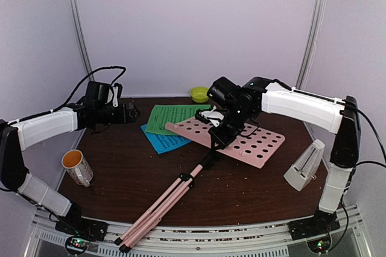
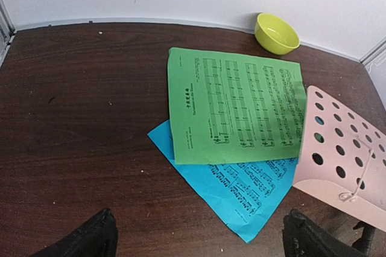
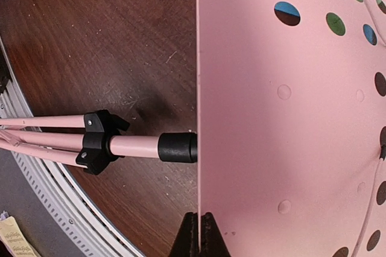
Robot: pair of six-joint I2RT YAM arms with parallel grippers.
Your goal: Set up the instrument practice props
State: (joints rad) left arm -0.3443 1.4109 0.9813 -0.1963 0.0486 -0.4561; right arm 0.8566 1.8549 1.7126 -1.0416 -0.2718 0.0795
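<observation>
Little was set up. The pink music stand (image 1: 175, 192) lay flat mid-table, its folded legs reaching the near-left edge. The right gripper (image 3: 198, 233) was pinched shut on its desk (image 3: 289, 148). The left gripper (image 1: 130, 113) hung wide open and empty, far left. The green sheet (image 2: 235, 103) overlapped the blue sheet (image 2: 235, 193), both partly under the desk. The metronome (image 1: 305, 166) stood near the right edge, with bare table between it and the legs.

white-shelled arms (image 1: 45, 127), black joints, black left hand (image 1: 129, 113) and right hand (image 3: 199, 233), looping black cables (image 1: 99, 71)

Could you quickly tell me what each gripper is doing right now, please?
Left gripper: open, holding nothing.
Right gripper: shut on the edge of the pink music stand.
</observation>
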